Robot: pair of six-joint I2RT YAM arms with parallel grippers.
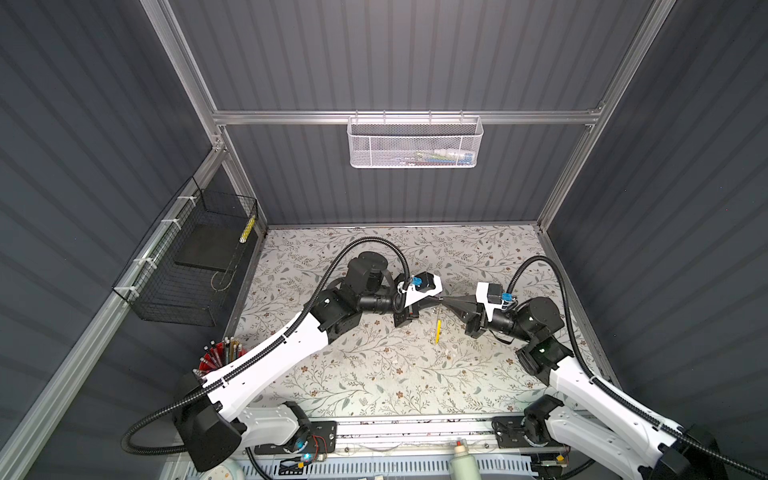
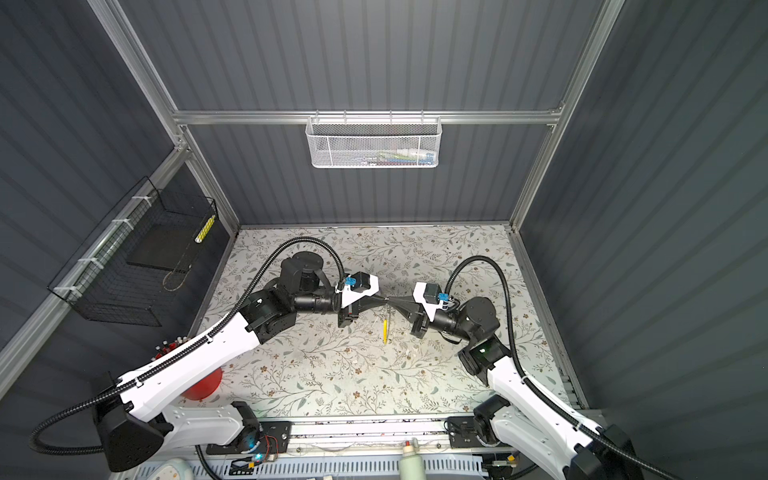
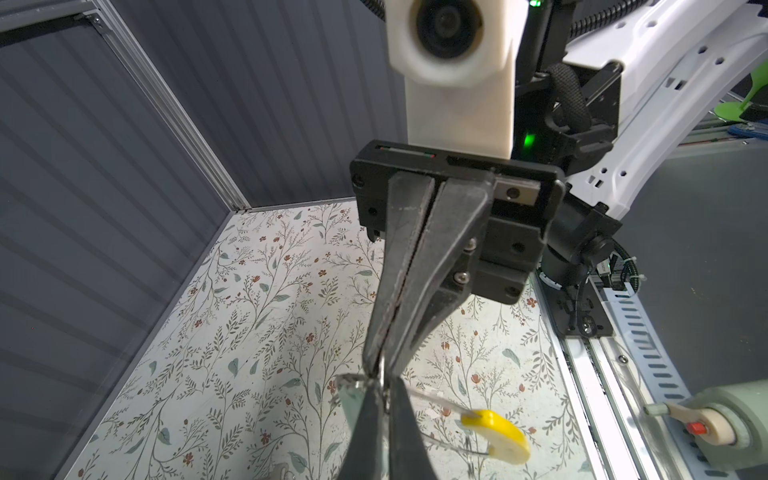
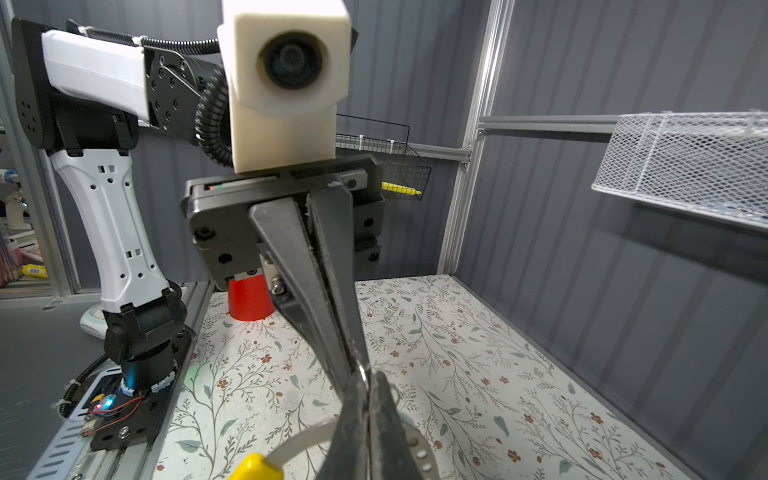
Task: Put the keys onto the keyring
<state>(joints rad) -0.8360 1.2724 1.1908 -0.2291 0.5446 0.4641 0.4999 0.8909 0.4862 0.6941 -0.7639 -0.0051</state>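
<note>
Pinching a thin silvery bit [image 3: 380, 371], maybe a key, in left gripper [image 4: 358, 366] and right gripper [image 3: 380, 357], both squeezed tight, above hanging keyring [image 3: 496, 432].

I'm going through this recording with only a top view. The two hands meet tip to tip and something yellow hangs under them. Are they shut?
Observer: Both look shut. The left wrist view shows the right hand with its jaws pressed together along their whole length.
Operator: And the yellow thing?
Observer: It is the yellow piece of the keyring, whose clear strap runs up to the tips.
Operator: Which hand carries it?
Observer: Seemingly both. In the right wrist view the keyring's pale band shows on both sides of the right hand's fingers.
</note>
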